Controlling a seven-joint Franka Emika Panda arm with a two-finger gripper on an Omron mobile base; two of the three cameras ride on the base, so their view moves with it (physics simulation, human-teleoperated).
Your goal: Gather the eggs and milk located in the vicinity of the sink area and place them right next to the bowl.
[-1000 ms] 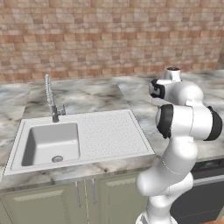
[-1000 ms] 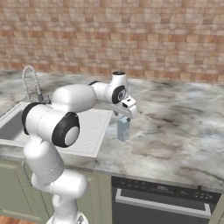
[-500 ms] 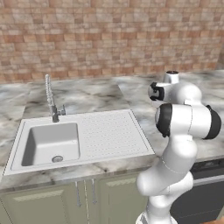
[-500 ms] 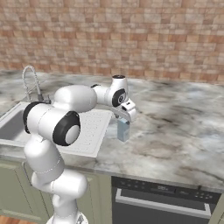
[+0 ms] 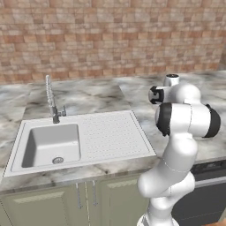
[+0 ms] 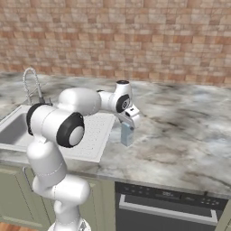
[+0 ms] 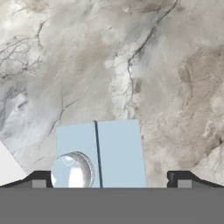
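The milk (image 6: 127,135), a pale blue carton, stands upright on the marble counter just right of the sink's drainboard (image 6: 97,131). My gripper (image 6: 131,120) hangs directly above it, open, pointing down. In the hand view I look down on the carton's gabled top and round cap (image 7: 99,153), which lie between my spread fingertips (image 7: 39,181), apart from both; the gripper (image 7: 111,183) holds nothing. The sink (image 5: 53,143) with its spring-neck faucet (image 5: 52,99) lies to the left. The eggs and the bowl are out of view.
A brick wall (image 6: 135,40) backs the counter. Bare marble counter (image 6: 189,131) stretches right of the carton. A dark appliance front (image 6: 167,203) sits below the counter edge, with green cabinet doors (image 5: 66,203) under the sink.
The hand has come down a little toward the top of the milk carton. The carton has stayed in place and the jaws have stayed wide.
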